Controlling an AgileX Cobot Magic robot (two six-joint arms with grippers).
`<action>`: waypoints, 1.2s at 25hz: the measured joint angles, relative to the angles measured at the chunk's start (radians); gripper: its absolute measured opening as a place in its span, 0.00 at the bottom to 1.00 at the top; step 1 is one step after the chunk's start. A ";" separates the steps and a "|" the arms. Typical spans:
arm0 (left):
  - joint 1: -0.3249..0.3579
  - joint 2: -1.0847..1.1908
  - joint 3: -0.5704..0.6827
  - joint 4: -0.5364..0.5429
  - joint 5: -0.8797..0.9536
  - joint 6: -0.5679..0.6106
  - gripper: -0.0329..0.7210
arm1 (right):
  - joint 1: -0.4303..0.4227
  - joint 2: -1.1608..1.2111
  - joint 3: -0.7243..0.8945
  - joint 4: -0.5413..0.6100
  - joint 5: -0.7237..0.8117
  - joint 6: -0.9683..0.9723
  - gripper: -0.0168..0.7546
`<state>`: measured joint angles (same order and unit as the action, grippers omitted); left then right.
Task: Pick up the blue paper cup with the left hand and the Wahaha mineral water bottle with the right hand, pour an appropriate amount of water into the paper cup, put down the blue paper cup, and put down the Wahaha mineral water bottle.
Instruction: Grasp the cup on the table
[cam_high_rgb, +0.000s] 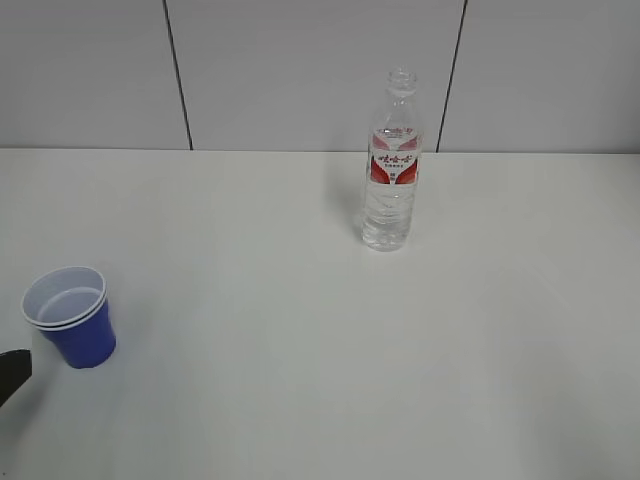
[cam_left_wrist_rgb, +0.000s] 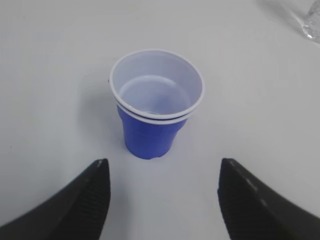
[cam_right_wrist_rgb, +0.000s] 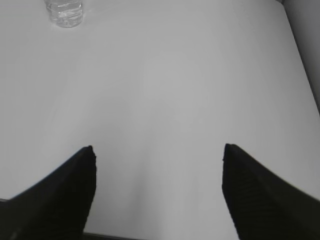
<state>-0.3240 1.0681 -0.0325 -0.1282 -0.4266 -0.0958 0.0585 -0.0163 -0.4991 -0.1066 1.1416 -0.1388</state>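
Note:
The blue paper cup stands upright at the left of the white table, white inside with a double white rim. In the left wrist view the cup stands just ahead of my left gripper, which is open and empty with its jaws wide apart. A tip of the left gripper shows at the exterior view's left edge. The Wahaha mineral water bottle stands upright and capless at the back, right of centre. Its base shows in the right wrist view, far ahead of my open, empty right gripper.
A grey panelled wall rises behind the table. The table's right edge runs along the right wrist view. The bottle's base also shows at the top right of the left wrist view.

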 joint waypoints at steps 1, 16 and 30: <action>0.000 0.019 0.000 0.002 -0.017 0.000 0.72 | 0.000 0.000 0.000 0.000 0.000 0.000 0.78; 0.000 0.402 0.000 0.063 -0.401 0.000 0.86 | 0.000 0.000 0.000 0.000 0.000 0.000 0.78; 0.000 0.812 -0.008 0.076 -0.719 0.001 0.86 | 0.000 0.000 0.000 0.000 0.000 0.000 0.78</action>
<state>-0.3240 1.8802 -0.0407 -0.0517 -1.1455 -0.0952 0.0585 -0.0163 -0.4991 -0.1066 1.1416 -0.1388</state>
